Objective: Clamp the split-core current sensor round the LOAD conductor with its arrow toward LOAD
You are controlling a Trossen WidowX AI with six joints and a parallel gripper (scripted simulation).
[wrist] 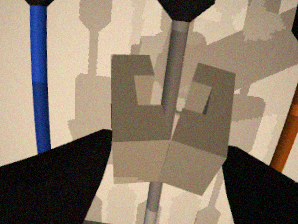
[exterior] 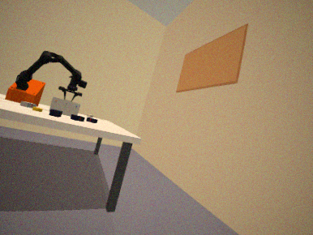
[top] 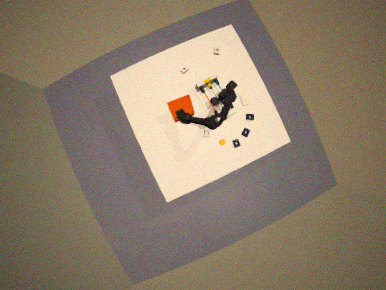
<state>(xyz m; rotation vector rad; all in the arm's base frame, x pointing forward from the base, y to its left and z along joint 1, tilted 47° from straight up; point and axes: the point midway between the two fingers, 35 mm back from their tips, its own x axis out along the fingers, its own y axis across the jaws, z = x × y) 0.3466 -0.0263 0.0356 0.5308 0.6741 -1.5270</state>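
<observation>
My gripper (exterior: 71, 98) (wrist: 168, 147) is shut on the open grey-beige current sensor (wrist: 137, 125). Its two halves spread in a V in the wrist view, mouth toward the top of the image; a thin red mark shows at its left edge. A grey conductor (wrist: 175, 60) shows between the two halves, runs out of sight behind their joint and shows again below. Their exact depth apart is unclear. A blue conductor (wrist: 39, 55) lies to the left and an orange conductor (wrist: 288, 135) to the right, both outside the sensor. The LOAD marker and the sensor's arrow cannot be made out.
Black holders (wrist: 186, 7) stand at the conductor ends. A pale upright panel (exterior: 64, 106) is beside the gripper. An orange box (top: 183, 102) (exterior: 36, 87) stands near the arm's base. Several dark blue blocks (top: 245, 132) and a yellow disc (top: 222, 142) lie on the table (top: 170, 180).
</observation>
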